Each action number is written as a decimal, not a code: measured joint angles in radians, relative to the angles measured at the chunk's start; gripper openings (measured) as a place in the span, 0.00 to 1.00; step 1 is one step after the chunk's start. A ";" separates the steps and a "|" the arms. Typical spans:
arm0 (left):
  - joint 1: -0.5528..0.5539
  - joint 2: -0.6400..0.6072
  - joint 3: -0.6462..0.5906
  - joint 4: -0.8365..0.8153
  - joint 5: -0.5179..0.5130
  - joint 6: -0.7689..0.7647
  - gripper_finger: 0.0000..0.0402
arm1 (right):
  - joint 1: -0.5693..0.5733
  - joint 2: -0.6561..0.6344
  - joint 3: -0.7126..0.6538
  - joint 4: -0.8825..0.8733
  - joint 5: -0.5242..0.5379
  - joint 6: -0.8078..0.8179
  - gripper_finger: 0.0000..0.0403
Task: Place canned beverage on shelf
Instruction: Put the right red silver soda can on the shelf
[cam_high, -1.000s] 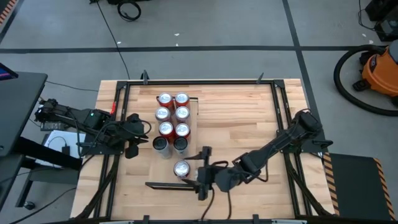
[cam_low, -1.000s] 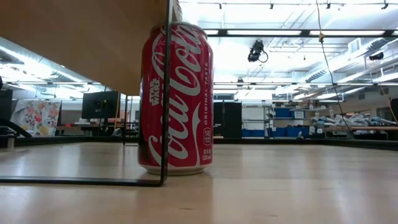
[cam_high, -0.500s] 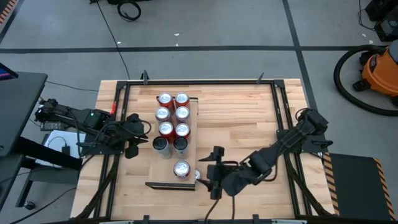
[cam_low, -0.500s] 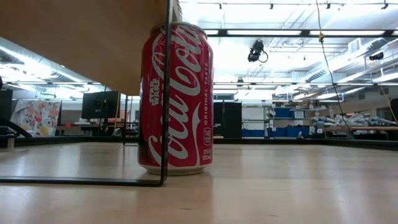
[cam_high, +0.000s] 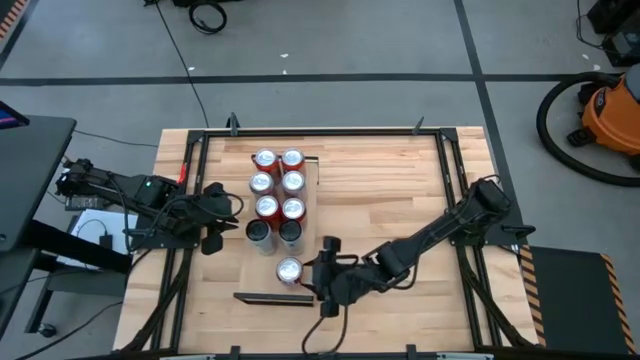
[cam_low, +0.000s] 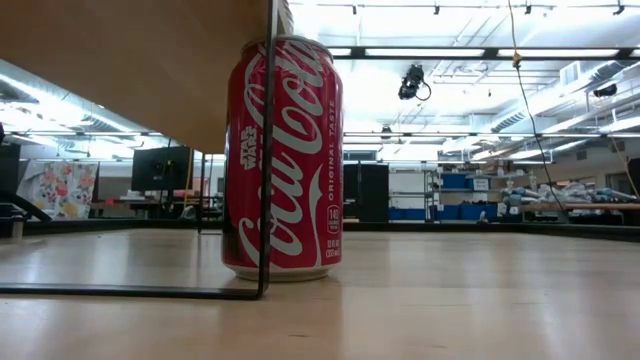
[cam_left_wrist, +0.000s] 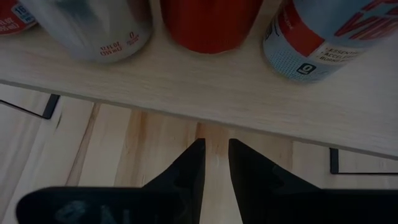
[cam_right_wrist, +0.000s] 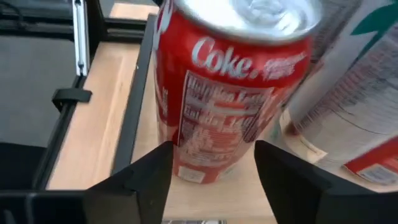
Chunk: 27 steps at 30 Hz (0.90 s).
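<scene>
The shelf (cam_high: 312, 200) is a pale board standing on the tabletop and carries several cans (cam_high: 278, 195) in two rows. A red Coke can (cam_high: 289, 270) (cam_right_wrist: 230, 93) stands upright on its base at the board's near end. My right gripper (cam_high: 312, 272) (cam_right_wrist: 211, 155) is level with it on the table's right side, open, with one finger (cam_right_wrist: 146, 171) on each side of the can's lower body. My left gripper (cam_high: 232, 215) (cam_left_wrist: 216, 146) waits to the left of the shelf, shut and holding nothing. My right gripper comes at the red can from the table's right, slanting slightly down, its fingers (cam_right_wrist: 280, 168) beside the lower part of the can's wall (cam_right_wrist: 186, 155). Whether they touch the wall I cannot tell. The can stands upright on the shelf.
Another red Coke can (cam_low: 283, 160) stands on the tabletop beside the shelf's black wire leg (cam_low: 268, 150). A black frame (cam_high: 320, 130) runs around the tabletop. White and grey cans (cam_right_wrist: 348, 93) stand close behind the red one. Bare wood (cam_high: 390, 190) lies right of the shelf.
My right gripper drew back from the red can toward the table's right edge, then came in again toward the can and tipped lower. The can stayed upright on the shelf.
</scene>
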 joint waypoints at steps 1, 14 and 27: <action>0.000 0.000 0.000 -0.001 0.000 0.000 0.20 | -0.006 0.002 0.000 0.005 -0.013 -0.012 0.57; 0.000 0.000 0.000 -0.003 0.000 0.000 0.20 | -0.065 0.071 -0.001 0.138 -0.071 -0.042 0.46; 0.000 0.000 0.000 -0.004 0.000 0.000 0.20 | -0.084 0.100 0.000 0.241 -0.069 -0.044 0.46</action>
